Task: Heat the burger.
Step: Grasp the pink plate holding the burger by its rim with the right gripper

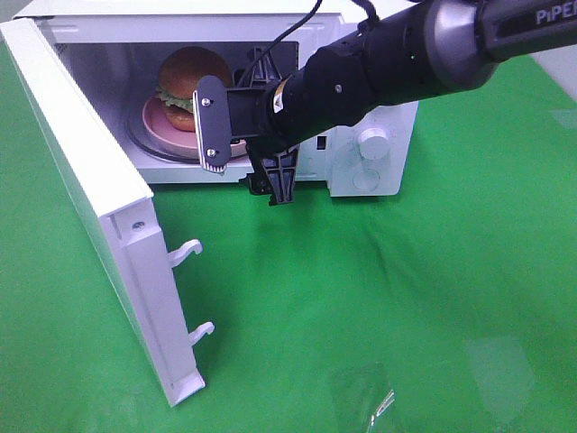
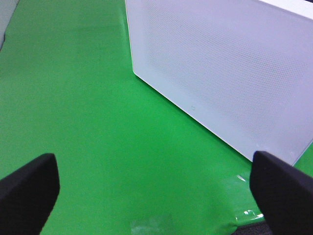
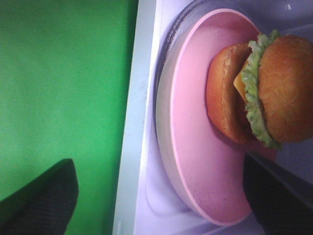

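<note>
The burger (image 1: pixel 191 77) (image 3: pixel 266 90), with a golden bun and a green lettuce edge, sits on a pink plate (image 1: pixel 155 122) (image 3: pixel 195 147) inside the open white microwave (image 1: pixel 388 122). My right gripper (image 1: pixel 245 153) (image 3: pixel 156 205) hangs open just in front of the oven's opening, its fingers either side of the plate's near rim and holding nothing. In the left wrist view my left gripper (image 2: pixel 156 196) is open and empty over the green cloth, facing the outer side of the microwave door (image 2: pixel 225 68). The exterior view does not show the left arm.
The microwave door (image 1: pixel 90 180) swings out wide toward the front left, with two latch hooks (image 1: pixel 185 253) on its inner edge. Two knobs (image 1: pixel 372 140) are on the control panel right of the opening. Green cloth (image 1: pixel 406 298) covers the table, with a shiny patch (image 1: pixel 370 397) near the front.
</note>
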